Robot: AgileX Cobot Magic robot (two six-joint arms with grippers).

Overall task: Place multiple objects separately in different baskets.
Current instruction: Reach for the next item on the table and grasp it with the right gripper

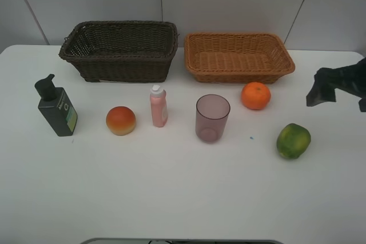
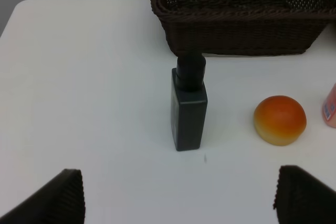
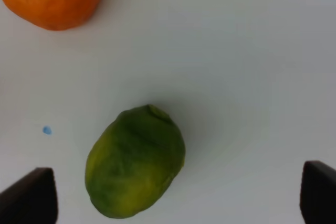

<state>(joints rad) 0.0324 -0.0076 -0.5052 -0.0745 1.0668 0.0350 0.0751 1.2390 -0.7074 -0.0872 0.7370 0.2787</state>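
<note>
Hovering wide open, holding nothing: right gripper (image 3: 173,195) aimed at green fruit (image 3: 135,162), near right; left gripper (image 2: 178,203) facing pump bottle (image 2: 189,109), at left. Farther back: dark basket (image 1: 126,70), tan basket (image 1: 240,75). Risk of rolling fruit with off-centre pinch, toppling tall bottle with a nudge.

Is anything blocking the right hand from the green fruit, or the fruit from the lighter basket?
Nothing visible between the right hand and the green fruit. The orange sits before the tan basket, roughly on the way.
</note>
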